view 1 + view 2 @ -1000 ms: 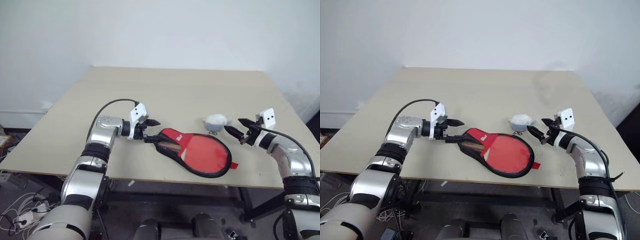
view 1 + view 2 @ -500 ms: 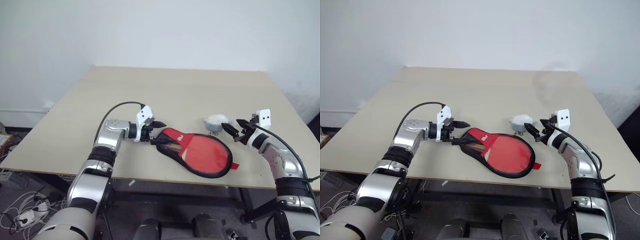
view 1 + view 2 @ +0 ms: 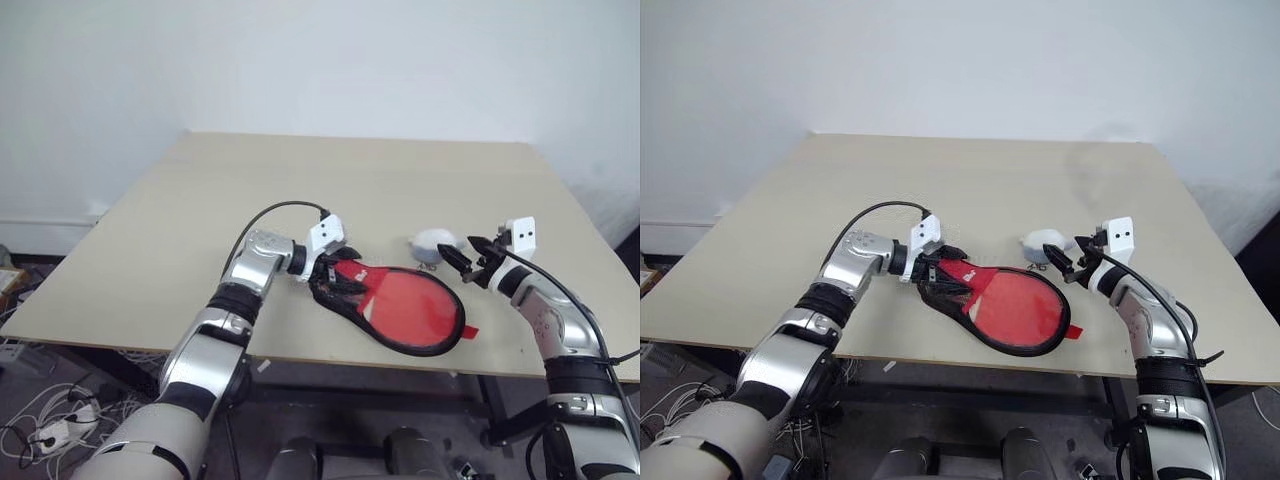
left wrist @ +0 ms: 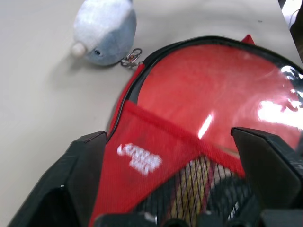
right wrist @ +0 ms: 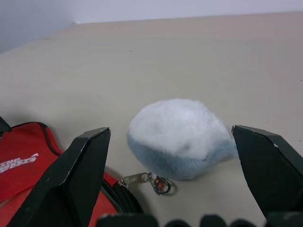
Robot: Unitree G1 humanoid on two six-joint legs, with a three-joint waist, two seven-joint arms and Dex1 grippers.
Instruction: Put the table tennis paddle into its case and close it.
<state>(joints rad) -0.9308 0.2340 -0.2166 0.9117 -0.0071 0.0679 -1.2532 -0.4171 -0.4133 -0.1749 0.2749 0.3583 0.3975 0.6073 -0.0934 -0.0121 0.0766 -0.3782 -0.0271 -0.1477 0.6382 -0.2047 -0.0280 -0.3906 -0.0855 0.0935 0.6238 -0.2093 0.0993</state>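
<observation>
The black case (image 3: 345,268) lies near the table's front edge, its narrow red-lined end pointing left. Through its clear panel I see the red face of the table tennis paddle (image 3: 415,305); the striped handle (image 4: 189,189) shows behind the mesh pocket. My left gripper (image 3: 335,278) is at that narrow end, open, with one finger on each side of the red flap (image 4: 142,142). My right gripper (image 3: 458,250) hovers open just right of the case's far rim, aimed at a small whitish plush (image 5: 177,137) and not touching it.
The plush (image 3: 432,240) lies just behind the case, with a metal keyring (image 5: 151,180) beside the case's rim. A small red tab (image 3: 468,331) sticks out at the case's right end. The tan table (image 3: 300,180) stretches back to a white wall.
My left gripper has moved right along the table, from beside the case's narrow end to over it. The right gripper has barely shifted.
</observation>
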